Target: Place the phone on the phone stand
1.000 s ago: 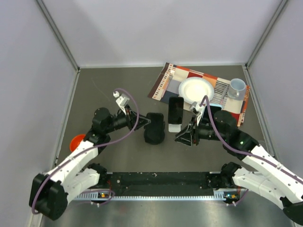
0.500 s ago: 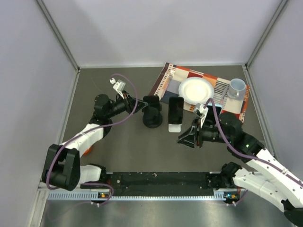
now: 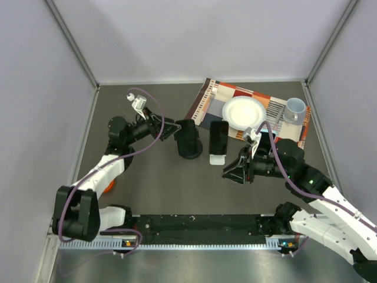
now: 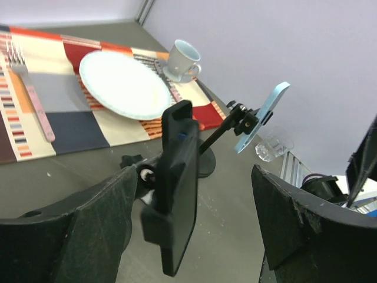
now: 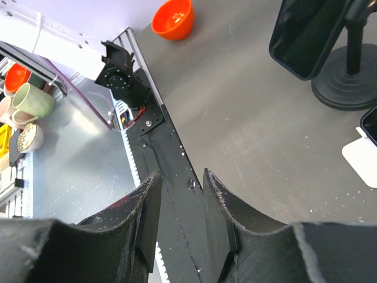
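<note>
Stiff, glossy, breakable phone (image 3: 218,135) sits on the white stand (image 3: 217,158), 11 o'clock from the right fingers (image 5: 141,236), narrowly parted, empty. Best gripped by its long edges. Left fingers (image 4: 88,236) released wide.

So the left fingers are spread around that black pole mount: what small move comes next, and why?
Probably draw the left fingers straight back, away from the black pole mount. They stand open on either side of it, and the phone already leans on the white phone stand, so a clean retreat without nudging the mount seems all that is left.
</note>
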